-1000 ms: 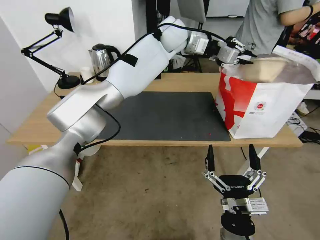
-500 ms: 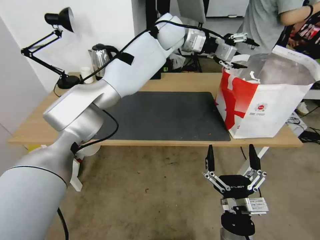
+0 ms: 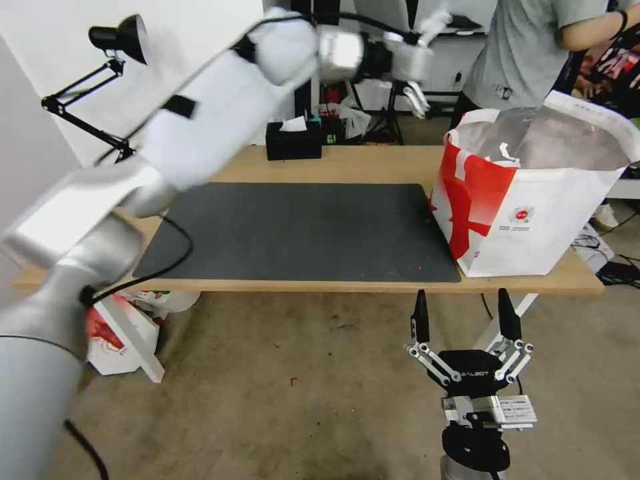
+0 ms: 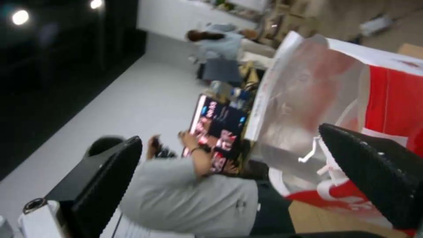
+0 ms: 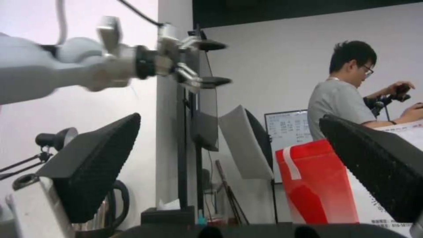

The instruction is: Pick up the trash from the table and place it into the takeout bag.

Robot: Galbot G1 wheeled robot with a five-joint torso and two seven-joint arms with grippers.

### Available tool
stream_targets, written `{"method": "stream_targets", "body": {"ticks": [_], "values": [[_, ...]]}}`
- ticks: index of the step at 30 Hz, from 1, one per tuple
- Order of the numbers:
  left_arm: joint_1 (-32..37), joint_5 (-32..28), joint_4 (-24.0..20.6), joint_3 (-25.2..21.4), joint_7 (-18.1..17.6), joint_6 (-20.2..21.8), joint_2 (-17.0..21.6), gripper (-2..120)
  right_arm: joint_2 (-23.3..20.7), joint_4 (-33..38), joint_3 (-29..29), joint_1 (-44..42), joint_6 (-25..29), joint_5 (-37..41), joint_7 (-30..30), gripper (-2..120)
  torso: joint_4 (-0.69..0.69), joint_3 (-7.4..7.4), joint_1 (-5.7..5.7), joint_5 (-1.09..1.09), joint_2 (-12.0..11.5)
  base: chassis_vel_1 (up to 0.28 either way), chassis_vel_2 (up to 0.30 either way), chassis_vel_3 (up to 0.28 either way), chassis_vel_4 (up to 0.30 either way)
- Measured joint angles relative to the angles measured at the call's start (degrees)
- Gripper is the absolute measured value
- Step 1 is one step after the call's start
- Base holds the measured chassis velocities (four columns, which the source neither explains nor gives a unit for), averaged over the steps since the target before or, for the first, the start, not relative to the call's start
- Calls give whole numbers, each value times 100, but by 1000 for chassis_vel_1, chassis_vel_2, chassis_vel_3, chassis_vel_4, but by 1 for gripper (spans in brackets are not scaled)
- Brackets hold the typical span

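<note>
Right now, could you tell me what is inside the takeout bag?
Inside the takeout bag only crinkled silver foil lining and a white strap handle show. Its walls hide the bottom, so any trash there is unseen.

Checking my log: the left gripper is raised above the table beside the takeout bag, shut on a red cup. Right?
Not quite. The left gripper is raised beside the takeout bag, but open and empty; the left wrist view shows its fingers spread with nothing between them.
</note>
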Motion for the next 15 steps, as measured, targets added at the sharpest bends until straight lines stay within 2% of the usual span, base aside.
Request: {"method": "stream_targets", "body": {"ticks": [2, 4, 5, 8, 10, 14, 15], "values": [[218, -342, -515, -40, -282, 261, 493, 100, -1, 0, 1, 0, 0, 0, 0, 100, 0, 0, 0, 0, 0, 0, 0, 0, 0], [394, -498, -812, -158, -419, 379, 773, 100, 0, 0, 0, 0, 0, 0, 0, 100, -1, 0, 0, 0, 0, 0, 0, 0, 0], [394, -498, -812, -158, -419, 379, 773, 100, 0, 0, 0, 0, 0, 0, 0, 100, -1, 0, 0, 0, 0, 0, 0, 0, 0], [717, -692, -1261, -469, -742, 514, 1208, 100, 1, 0, 0, 0, 0, 0, 0, 100, -3, 0, 0, 2, 0, 0, 0, 0, 0], [790, -743, -1358, -532, -834, 557, 1293, 100, -1, 0, 0, 0, 0, 0, 0, 100, -2, 0, 0, 2, 0, 0, 0, 0, 0], [1417, -1169, -2058, -945, -1728, 835, 1975, 100, 0, 0, 0, 1, 0, 0, 0, 100, -1, 0, 0, 0, 0, 0, 0, 0, 0], [1417, -1169, -2058, -945, -1728, 835, 1975, 100, 0, 0, 0, 1, 0, 0, 0, 100, -1, 0, 0, 0, 0, 0, 0, 0, 0]]}}
